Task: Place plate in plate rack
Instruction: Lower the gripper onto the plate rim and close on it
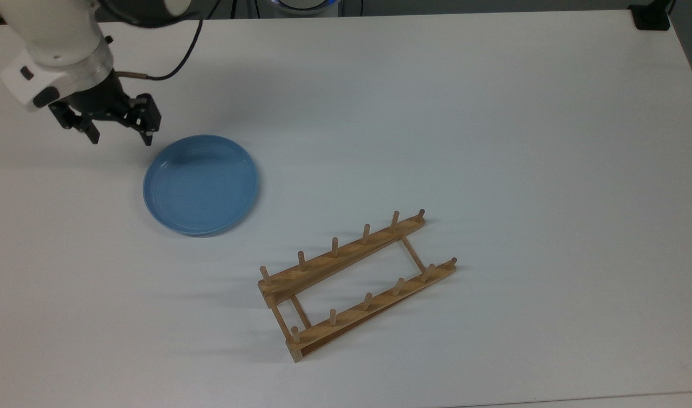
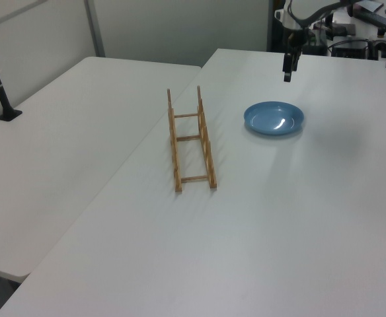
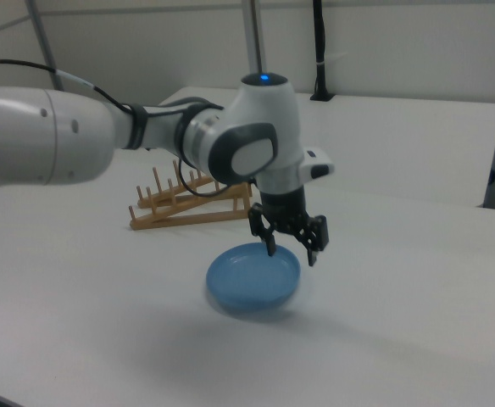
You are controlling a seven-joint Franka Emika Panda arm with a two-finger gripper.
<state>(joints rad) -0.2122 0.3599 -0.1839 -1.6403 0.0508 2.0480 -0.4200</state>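
Note:
The light-blue plate (image 1: 201, 184) lies flat on the white table, also seen as the plate (image 2: 273, 118) and the plate (image 3: 254, 277). The wooden plate rack (image 1: 354, 283) stands with nothing in it, to the top view's lower right of the plate; I also see the rack (image 2: 192, 140) and the rack (image 3: 186, 199). My gripper (image 1: 121, 137) hangs open above the table beside the plate's upper-left rim in the top view, touching nothing. The gripper (image 3: 292, 252) points down over the plate's edge, and the gripper (image 2: 287, 76) hovers just past the plate.
The white table (image 1: 493, 141) stretches wide to the top view's right. A second table (image 2: 54, 132) adjoins it in the left view. A black post base (image 1: 652, 17) sits at the top view's upper right corner. My arm's cable (image 1: 181, 56) trails behind the wrist.

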